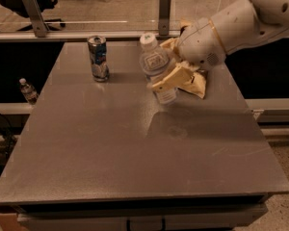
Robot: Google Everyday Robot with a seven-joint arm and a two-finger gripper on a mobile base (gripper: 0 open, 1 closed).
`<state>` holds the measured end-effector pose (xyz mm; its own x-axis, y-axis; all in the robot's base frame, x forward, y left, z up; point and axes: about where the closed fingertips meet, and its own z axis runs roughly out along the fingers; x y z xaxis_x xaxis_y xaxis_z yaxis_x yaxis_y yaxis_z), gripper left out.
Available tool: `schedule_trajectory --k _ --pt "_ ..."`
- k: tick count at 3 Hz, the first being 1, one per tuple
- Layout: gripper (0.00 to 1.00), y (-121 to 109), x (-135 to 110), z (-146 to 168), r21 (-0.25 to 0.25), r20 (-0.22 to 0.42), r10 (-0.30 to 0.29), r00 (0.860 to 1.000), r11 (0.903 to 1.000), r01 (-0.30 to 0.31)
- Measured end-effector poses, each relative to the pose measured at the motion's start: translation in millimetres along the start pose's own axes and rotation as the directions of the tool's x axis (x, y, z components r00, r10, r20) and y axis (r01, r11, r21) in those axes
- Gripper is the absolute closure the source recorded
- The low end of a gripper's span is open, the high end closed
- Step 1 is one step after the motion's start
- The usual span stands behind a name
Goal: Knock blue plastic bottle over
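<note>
The blue plastic bottle point(156, 66) is clear with a white cap and a pale label. It hangs tilted a little above the grey table point(86, 143), right of centre at the back, with its reflection on the table below it. My gripper point(169, 79) comes in from the right on the white arm point(221, 30). Its tan fingers point(176, 77) are closed around the bottle's lower half and hold it. The bottle's base is clear of the tabletop.
A dented silver-blue can point(98, 57) stands upright at the back left of the table. A crumpled yellowish bag point(195, 83) lies behind the gripper. A tiny white-capped bottle point(28, 90) stands off the table's left edge. A glass rail runs behind the table.
</note>
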<state>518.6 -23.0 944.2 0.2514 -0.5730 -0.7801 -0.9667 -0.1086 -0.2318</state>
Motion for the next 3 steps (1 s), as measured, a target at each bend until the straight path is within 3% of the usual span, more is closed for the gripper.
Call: schedule_trajectory --k 1,2,3 --pt "1.0 -13 -10 -17 0.092 -0.241 -0.114 0.964 0.986 0.139" --pt "1.0 -4 -23 -2 0.072 -0.442 -0.228 0.868 0.955 0.288" --pt "1.0 18 -12 26 -0.054 -0.576 -0.337 0.744 0.9247 0.377"
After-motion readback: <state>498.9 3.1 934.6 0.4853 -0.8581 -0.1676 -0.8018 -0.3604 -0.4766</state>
